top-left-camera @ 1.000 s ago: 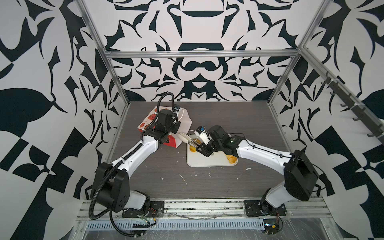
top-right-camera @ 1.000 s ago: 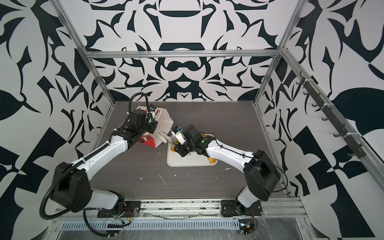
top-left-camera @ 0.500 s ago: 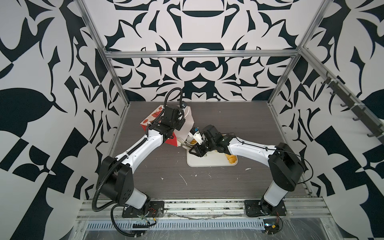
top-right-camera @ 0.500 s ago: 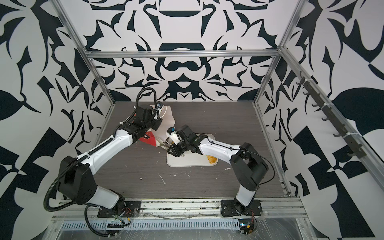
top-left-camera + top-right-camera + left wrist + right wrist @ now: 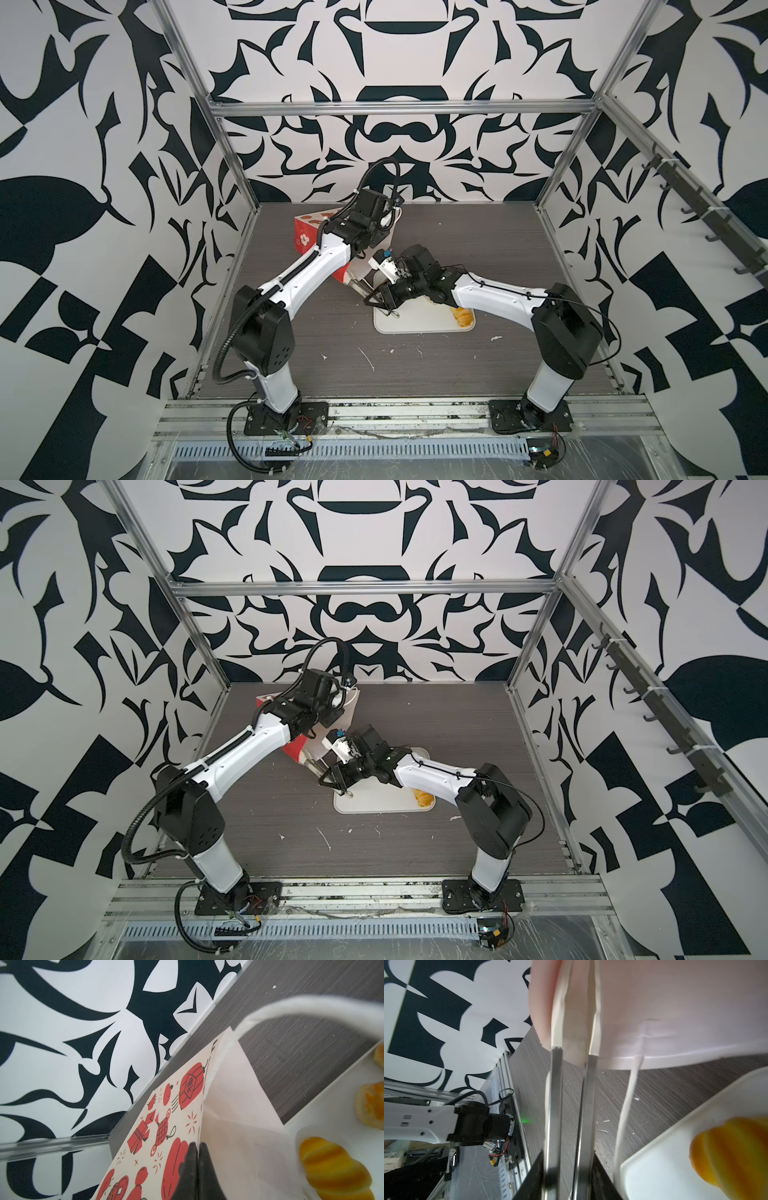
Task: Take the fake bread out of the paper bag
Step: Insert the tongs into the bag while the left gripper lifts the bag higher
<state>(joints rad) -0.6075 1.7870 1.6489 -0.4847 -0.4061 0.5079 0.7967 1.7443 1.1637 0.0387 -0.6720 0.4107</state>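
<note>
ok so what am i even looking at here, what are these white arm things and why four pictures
Two white robot arms, the left arm and the right arm, are bolted to a grey table inside a patterned booth. Both wide pictures come from two overhead cameras. The two close-ups come from cameras on the arms' wrists. On the table sit a red-and-white paper bag and a white tray holding yellow toy bread. The left fingers are pinched shut on the bag's edge. The right fingers, long and metal, reach the bag's open end; whether they grip it is unclear.
</note>
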